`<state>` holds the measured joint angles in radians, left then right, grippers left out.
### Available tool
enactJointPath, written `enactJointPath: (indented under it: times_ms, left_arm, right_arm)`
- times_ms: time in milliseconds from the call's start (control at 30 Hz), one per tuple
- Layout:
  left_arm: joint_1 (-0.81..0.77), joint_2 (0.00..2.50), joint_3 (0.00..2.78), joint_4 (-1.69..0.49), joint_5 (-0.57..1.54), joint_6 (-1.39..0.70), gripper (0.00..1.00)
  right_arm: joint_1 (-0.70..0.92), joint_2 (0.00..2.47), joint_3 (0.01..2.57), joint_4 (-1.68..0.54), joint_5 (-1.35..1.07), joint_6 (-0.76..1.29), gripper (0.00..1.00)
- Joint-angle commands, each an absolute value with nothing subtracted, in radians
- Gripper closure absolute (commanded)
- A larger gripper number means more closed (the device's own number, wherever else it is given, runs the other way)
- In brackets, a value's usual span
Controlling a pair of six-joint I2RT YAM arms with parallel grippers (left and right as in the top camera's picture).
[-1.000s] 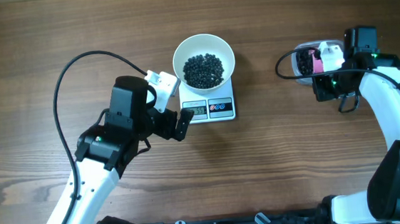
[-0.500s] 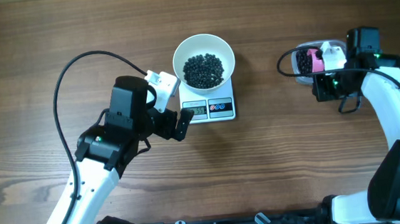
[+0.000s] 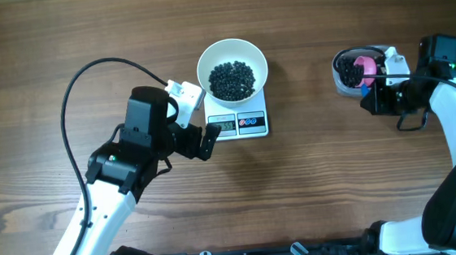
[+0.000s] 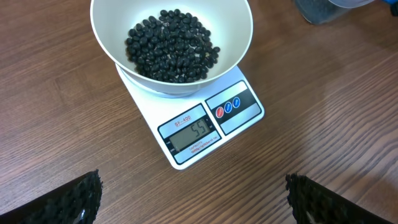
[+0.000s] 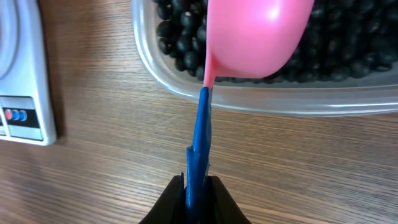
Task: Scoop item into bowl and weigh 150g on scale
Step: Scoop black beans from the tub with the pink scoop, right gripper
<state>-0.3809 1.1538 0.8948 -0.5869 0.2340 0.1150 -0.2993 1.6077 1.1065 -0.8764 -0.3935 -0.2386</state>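
The white bowl (image 3: 205, 60) stands on the scale (image 3: 252, 124) and holds a heap of black beans (image 3: 231, 79). In the left wrist view the beans (image 4: 171, 43) fill the bottom of the bowl (image 4: 239, 46), and the display of the scale (image 4: 233, 127) reads 55. My left gripper (image 3: 198, 118) is open just left of the scale, nothing between its fingers (image 4: 78, 199). My right gripper (image 5: 198, 190) is shut on the blue handle of a pink scoop (image 5: 255, 31). The scoop's head hangs over the beans (image 5: 348, 56) in the clear tub (image 5: 280, 102).
The clear tub (image 3: 340, 82) sits at the right of the table, with my right gripper (image 3: 370, 92) at its near right side. The scale's edge (image 5: 18, 74) shows at the left of the right wrist view. A black cable (image 3: 85, 77) loops behind the left arm.
My right arm has drawn back to the right, uncovering the tub; the pink scoop went with it and is still over the tub. The left arm has not moved.
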Motion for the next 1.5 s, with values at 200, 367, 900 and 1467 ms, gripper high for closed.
enactJointPath:
  times_ms: [200, 367, 900, 1467]
  left_arm:
    - [-0.384, 1.161, 0.89, -0.587, 0.242, 0.126, 0.0]
    - [-0.384, 1.161, 0.89, -0.587, 0.243, 0.126, 0.0]
    - [-0.384, 1.161, 0.89, -0.587, 0.242, 0.126, 0.0]
    - [-0.384, 1.161, 0.89, -0.587, 0.242, 0.126, 0.0]
  right_arm:
    - [-0.3, 1.626, 1.093, -0.875, -0.511, -0.194, 0.96]
    - [-0.3, 1.626, 1.093, -0.873, -0.511, -0.154, 0.96]
    - [-0.3, 1.631, 1.091, -0.827, -0.534, -0.05, 0.96]
    - [-0.3, 1.631, 1.091, -0.792, -0.545, -0.028, 0.96]
